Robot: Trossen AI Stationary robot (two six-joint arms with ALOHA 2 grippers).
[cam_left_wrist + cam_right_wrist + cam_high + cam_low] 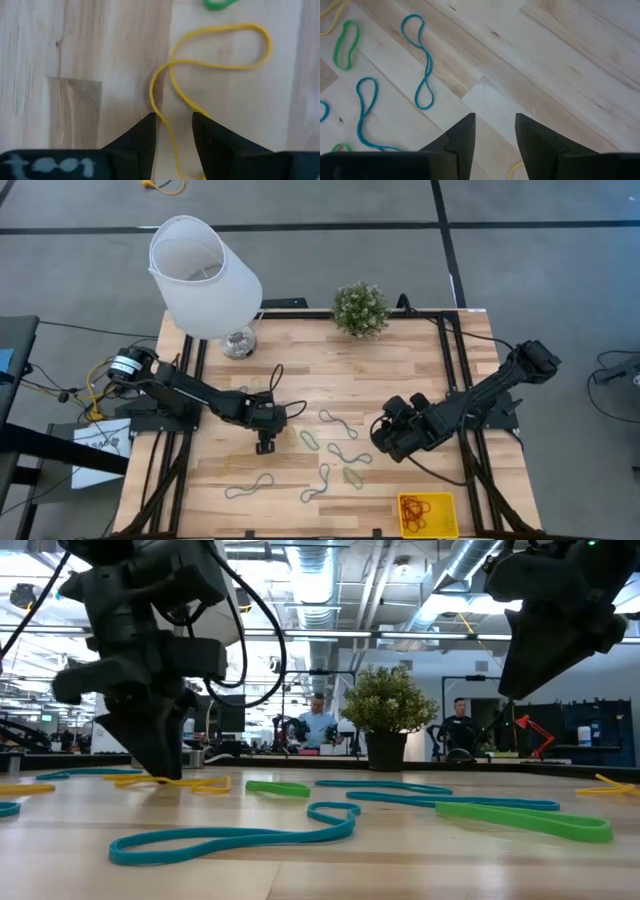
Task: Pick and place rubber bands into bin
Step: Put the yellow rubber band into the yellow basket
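My left gripper (174, 122) is open and low over the table, its fingertips standing on either side of a yellow rubber band (215, 50) that lies flat in a twisted loop. In the low view the left gripper (160, 765) reaches down to that yellow band (185, 782). My right gripper (495, 125) is open and raised above bare wood, right of the scattered bands (385, 435). Blue bands (338, 423) and green bands (309, 440) lie loose between the arms. The yellow bin (447, 502) sits near the table's near right corner and holds red and orange bands. My left gripper comes at the yellow band from above, pointing down, with two strands of the band (161, 117) running between its fingers. One strand shows right beside a fingertip (149, 122). I cannot tell whether the fingers touch it.
A lamp with a white shade (205, 275) stands at the far left and a small potted plant (360, 308) at the far edge. Black cables trail by the left arm. More blue and green bands (422, 60) lie near the table's middle. People stand in the room behind.
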